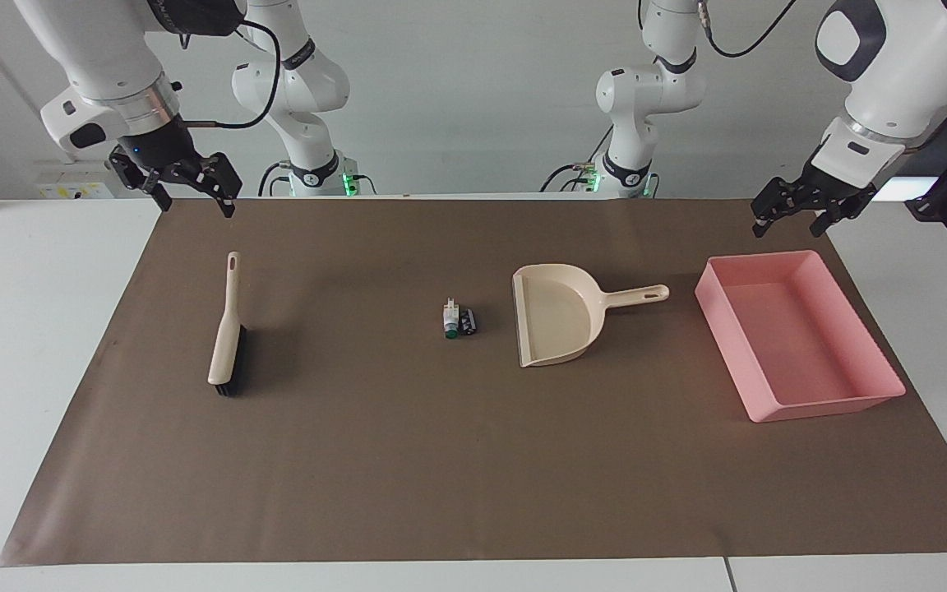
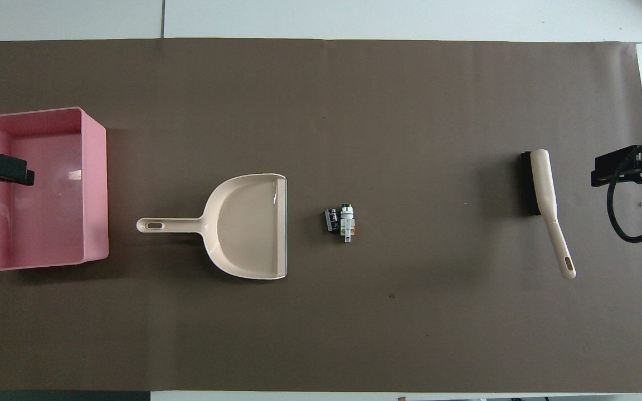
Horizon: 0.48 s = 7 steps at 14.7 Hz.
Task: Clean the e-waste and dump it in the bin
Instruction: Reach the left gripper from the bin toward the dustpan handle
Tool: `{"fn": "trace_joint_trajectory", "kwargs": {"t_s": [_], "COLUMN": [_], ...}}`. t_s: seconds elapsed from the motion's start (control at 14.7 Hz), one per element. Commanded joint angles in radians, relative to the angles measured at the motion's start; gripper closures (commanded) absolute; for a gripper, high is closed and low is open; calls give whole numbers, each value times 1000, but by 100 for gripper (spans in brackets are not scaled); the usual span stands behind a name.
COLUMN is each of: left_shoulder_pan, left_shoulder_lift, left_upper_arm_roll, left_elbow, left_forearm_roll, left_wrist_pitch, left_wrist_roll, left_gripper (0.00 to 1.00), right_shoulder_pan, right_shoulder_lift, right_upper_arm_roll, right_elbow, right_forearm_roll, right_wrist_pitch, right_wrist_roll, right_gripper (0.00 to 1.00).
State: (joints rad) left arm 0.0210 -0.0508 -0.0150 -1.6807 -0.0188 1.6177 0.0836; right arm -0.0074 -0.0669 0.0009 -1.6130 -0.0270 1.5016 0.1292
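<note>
Waiting: both arms hang raised at the table's ends with nothing held; no step has begun.
Table [image 1: 46, 370]: white, covered by a brown mat [image 1: 473, 460]; a plain pale wall stands by the robots' bases.
Bin [image 1: 720, 329]: the pink tray, empty, at the left arm's end of the mat.
Left gripper [image 1: 794, 215]: up in the air over the bin, fingers spread, empty.
Right gripper [image 1: 194, 193]: in the air over the mat's edge at the right arm's end, fingers apart, empty.
Dustpan [image 1: 556, 316]: between bin and e-waste, mouth facing the parts, handle toward the bin.
Brush [image 1: 227, 329]: lying flat toward the right arm's end, handle pointing at the robots.
E-waste [image 1: 459, 319]: two tiny parts touching, mid-mat, just beside the dustpan's mouth.
Doing it well: probably right gripper takes the brush handle, left the dustpan handle; keep the pan's lip pressed flat so the small cylinder neither rolls away nor slips under.
</note>
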Motion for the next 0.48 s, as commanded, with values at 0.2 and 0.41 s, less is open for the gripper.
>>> {"fn": "trace_joint_trajectory", "kwargs": {"t_s": [0.2,0.41], "left_shoulder_pan": [0,0], "left_shoulder_lift": [-8,-9], "left_upper_arm_roll": [-6,-6], "left_elbow": [-7,-8], "left_forearm_roll": [16,16], "left_wrist_pitch": [10,-2], "left_wrist_roll": [-15,-15], "left_gripper": [0,0], "right_shoulder_pan": [-17,-16], "right_shoulder_lift": [-4,-5], "right_upper_arm_roll": [10,10], "right_elbow": [2,-1], "right_forearm_roll": [2,2], "right_wrist_pitch": [-14,-14], "right_wrist_roll": [-28,-22], "right_gripper": [1,1]}}
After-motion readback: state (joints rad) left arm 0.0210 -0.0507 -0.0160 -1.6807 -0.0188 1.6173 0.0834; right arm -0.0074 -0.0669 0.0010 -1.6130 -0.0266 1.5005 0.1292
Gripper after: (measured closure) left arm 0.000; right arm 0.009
